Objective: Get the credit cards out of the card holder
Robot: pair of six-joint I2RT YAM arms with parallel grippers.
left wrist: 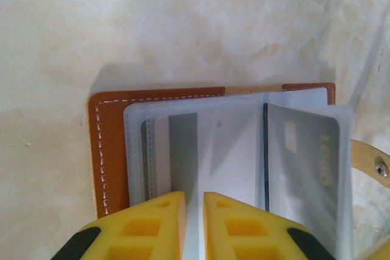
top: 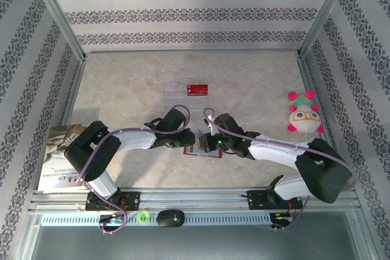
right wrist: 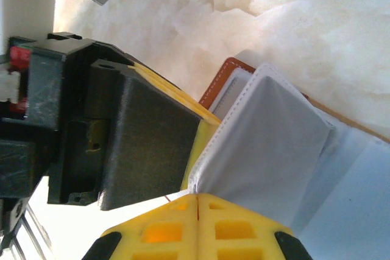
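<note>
Arms: two, their bases at the near edge, both reaching in to meet at mid-table.
Near-rail items: one green ring (top: 144,216) and one dark oval object (top: 170,217), apart from the work.
Printed booklet (top: 53,161): one, near left, partly under the left arm.
Card holder (left wrist: 106,150): one, brown leather with pale stitching, lying open on the table between the two grippers. Its clear sleeve leaves are fanned up and its snap tab (left wrist: 373,164) sticks out to one side.
Left gripper (left wrist: 194,202): yellow fingers narrowly apart over the sleeves, with a pale leaf in the gap. Whether it is clamped cannot be told.
Right gripper (right wrist: 198,202): fingers together, pinching the edge of one grey-white leaf and lifting it.
Dark card (left wrist: 304,159): one, with pale print, seated inside a sleeve. A grey band in a neighbouring sleeve may be another, but this is not certain.
Plush toy (top: 303,114): one, pink-eared, right of centre, well apart.
Clear tray (top: 177,89): one, beyond the grippers.
Red card (top: 197,89): one, lying on the tray, already out of the holder.
Step in hand: apparently spreading the leaves to expose the seated card.
Next move: likely steadying the holder, then pinching the card's free edge and drawing it along the sleeve opening.
</note>
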